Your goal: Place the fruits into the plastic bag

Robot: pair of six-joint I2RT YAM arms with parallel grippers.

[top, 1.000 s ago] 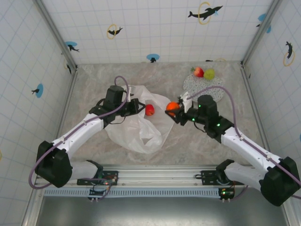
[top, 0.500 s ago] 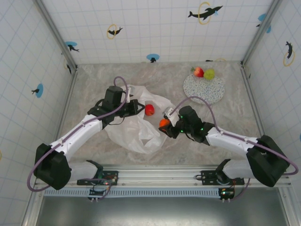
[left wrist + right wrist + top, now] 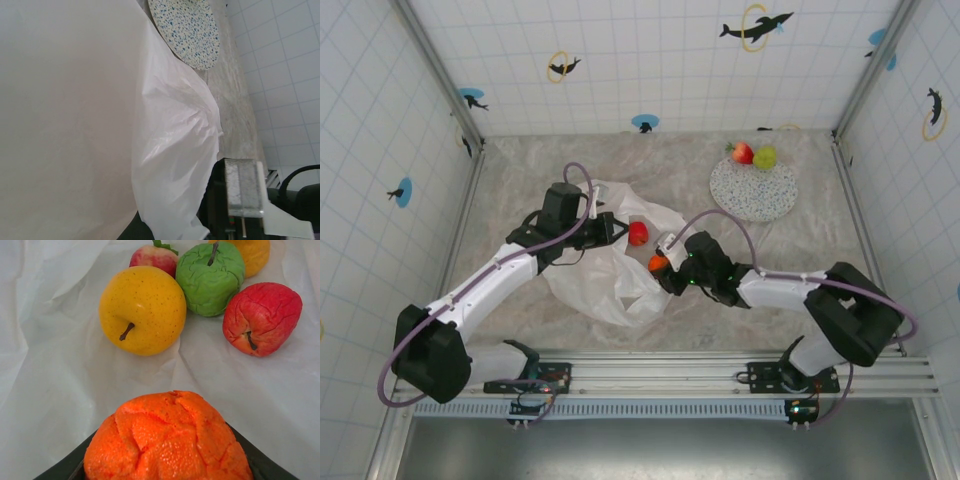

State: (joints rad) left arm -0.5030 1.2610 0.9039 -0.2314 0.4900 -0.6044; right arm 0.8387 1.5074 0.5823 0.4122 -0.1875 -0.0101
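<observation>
The plastic bag [image 3: 608,275] lies crumpled white at mid-table. My left gripper [image 3: 611,228] is shut on its upper rim and holds the mouth up; in the left wrist view the film [image 3: 175,150] partly hides the fingers. My right gripper [image 3: 661,265] is at the bag's mouth, shut on an orange fruit [image 3: 167,440] that bulges between its dark fingers [image 3: 65,467]. Ahead of it, on the film inside the bag, lie a yellow fruit [image 3: 142,310], a green one [image 3: 210,272] and a red one [image 3: 260,317], with two more behind them. A red fruit [image 3: 638,233] shows in the mouth from above.
The speckled plate [image 3: 753,190] sits at the back right. A red fruit [image 3: 743,153] and a yellow-green fruit [image 3: 765,157] rest at its far edge. Tiled walls close in the table on three sides. The right arm [image 3: 790,290] stretches low across the front right.
My right gripper has carried the orange fruit leftward and toward the front, from near the plate to the bag's mouth. The left arm and the bag have stayed put.
</observation>
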